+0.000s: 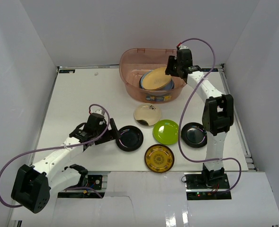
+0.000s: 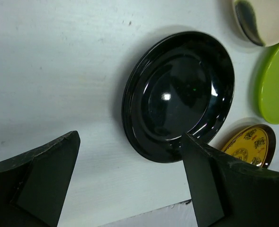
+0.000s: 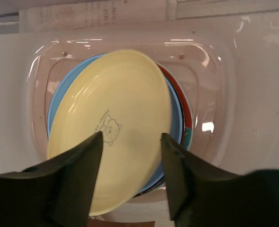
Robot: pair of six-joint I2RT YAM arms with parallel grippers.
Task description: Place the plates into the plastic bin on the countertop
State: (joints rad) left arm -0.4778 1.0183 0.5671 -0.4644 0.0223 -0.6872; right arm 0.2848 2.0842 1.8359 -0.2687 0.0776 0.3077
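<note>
The pinkish plastic bin (image 1: 132,78) stands at the back of the white countertop (image 1: 82,94). In it a pale orange plate (image 1: 157,79) lies tilted on a light blue plate (image 1: 144,81). A red-rimmed plate (image 3: 185,111) shows under them. My right gripper (image 1: 170,71) hovers over the bin, open, its fingers either side of the pale plate (image 3: 115,123) without gripping it. My left gripper (image 1: 114,134) is open at the left rim of a glossy black plate (image 1: 130,138). In the left wrist view the right finger (image 2: 201,179) overlaps that plate's rim (image 2: 144,146).
On the countertop lie a cream plate (image 1: 147,115), a lime green plate (image 1: 166,132), a second black plate (image 1: 193,135) and a gold patterned plate (image 1: 159,157). White walls enclose the table. The right arm's cable loops above the plates.
</note>
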